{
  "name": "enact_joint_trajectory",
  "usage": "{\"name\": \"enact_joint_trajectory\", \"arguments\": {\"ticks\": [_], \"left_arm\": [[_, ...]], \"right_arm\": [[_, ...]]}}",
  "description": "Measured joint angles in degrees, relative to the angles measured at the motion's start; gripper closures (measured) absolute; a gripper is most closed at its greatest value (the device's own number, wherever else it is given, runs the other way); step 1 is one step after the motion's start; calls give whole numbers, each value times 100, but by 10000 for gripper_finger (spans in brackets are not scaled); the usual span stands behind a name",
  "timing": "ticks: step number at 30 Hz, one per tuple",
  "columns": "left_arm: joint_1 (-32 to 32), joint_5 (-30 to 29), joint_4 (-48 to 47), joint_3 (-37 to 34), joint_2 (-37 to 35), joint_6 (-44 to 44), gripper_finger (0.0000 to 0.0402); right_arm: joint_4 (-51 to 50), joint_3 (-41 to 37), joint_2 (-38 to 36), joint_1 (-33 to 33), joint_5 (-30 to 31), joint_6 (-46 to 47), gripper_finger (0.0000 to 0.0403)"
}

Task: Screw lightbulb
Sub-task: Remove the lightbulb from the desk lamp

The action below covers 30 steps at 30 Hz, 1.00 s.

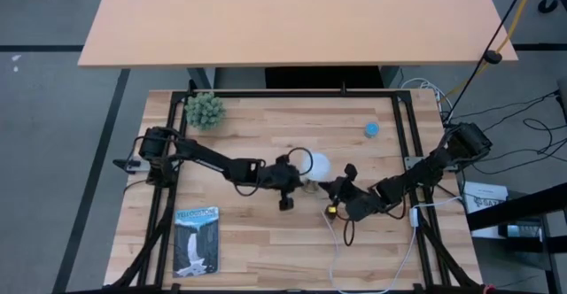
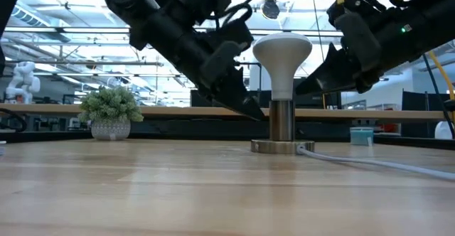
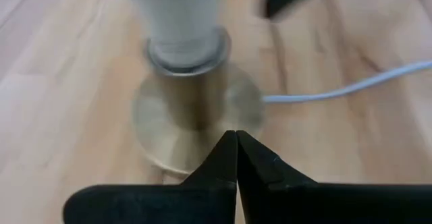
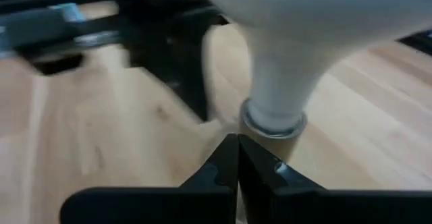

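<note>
The white lightbulb (image 2: 282, 58) stands upright with its narrow end in the silvery socket (image 2: 281, 122), whose round base disc rests on the wooden table (image 1: 266, 241). In the high view the bulb (image 1: 317, 164) sits at mid-table between both arms. My left gripper (image 3: 235, 136) is shut, its tips slanting down at the socket's column (image 3: 196, 96) from the table's left. My right gripper (image 4: 236, 140) is shut too. Its tips point at the socket's top, just under the bulb's neck (image 4: 277, 96), from the right. My left gripper's shut tips (image 2: 256, 113) stand right at the socket's column, high on its left side; I cannot tell whether they touch it. My right gripper's shut tips (image 2: 300, 90) stand beside the bulb's neck on its right side; I cannot tell whether they touch it.
A white cord (image 2: 370, 161) runs from the socket base toward the table's near right. A small potted plant (image 1: 205, 110) stands at the far left. A small blue object (image 1: 371, 129) sits at the far right, and a booklet (image 1: 196, 239) lies near left.
</note>
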Motion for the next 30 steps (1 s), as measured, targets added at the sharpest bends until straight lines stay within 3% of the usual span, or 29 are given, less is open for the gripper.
{"name": "enact_joint_trajectory", "arguments": {"ticks": [11, 17, 30], "left_arm": [[592, -363, 703, 0, -2, 146, 401], [804, 280, 1234, 0, -2, 183, 401], [436, 299, 1114, 1, -15, 161, 401]], "right_arm": [[337, 4, 0, -137, -400, -409, 403], [571, 7, 0, -297, -413, -797, 403], [354, 11, 0, -268, -64, -776, 403]]}}
